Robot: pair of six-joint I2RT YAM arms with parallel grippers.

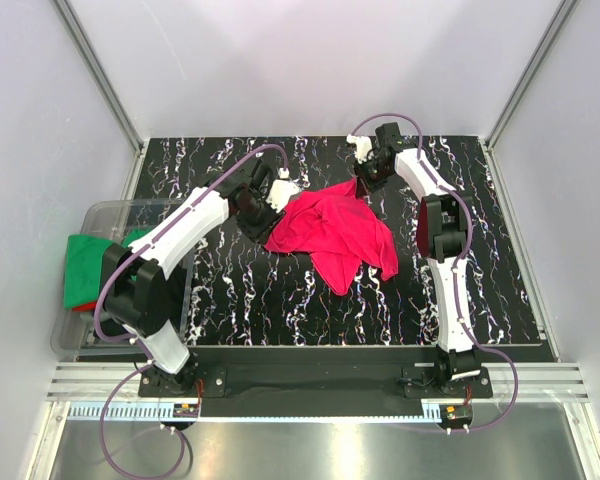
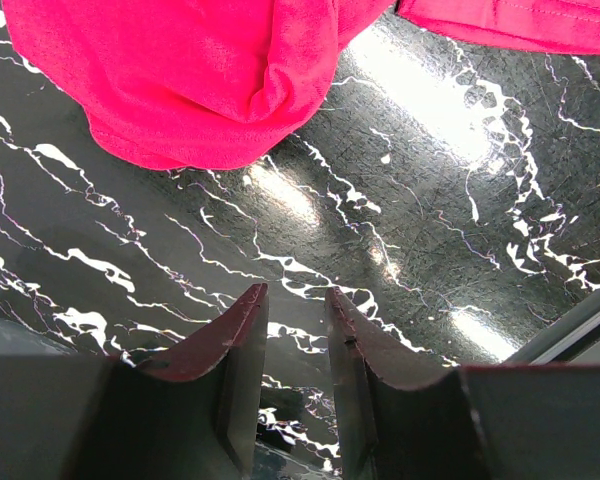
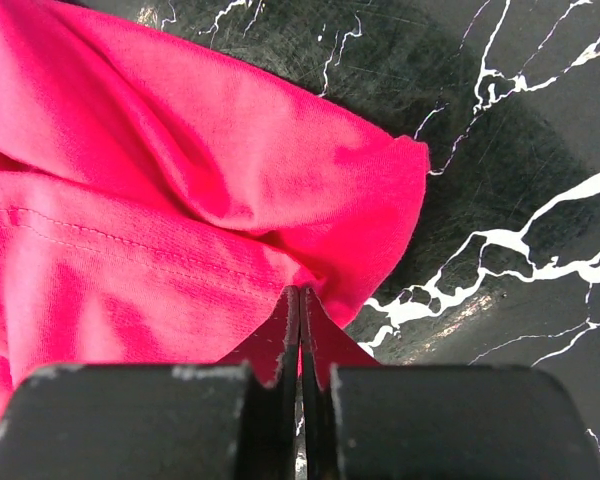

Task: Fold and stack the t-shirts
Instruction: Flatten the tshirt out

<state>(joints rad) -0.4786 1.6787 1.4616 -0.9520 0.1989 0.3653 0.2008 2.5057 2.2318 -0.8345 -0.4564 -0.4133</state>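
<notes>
Task barely begun, I judge: crimson t-shirt lies crumpled on table. No fold made, no stack in view. Green t-shirt and sliver of red t-shirt sit in clear bin, well left of crimson t-shirt. My right gripper at its far corner, jaws pressed together on fold of hem. My left gripper just off its far-left edge, jaws apart, nothing between, cloth just ahead of tips. Remaining: spread, fold, stack, then others.
</notes>
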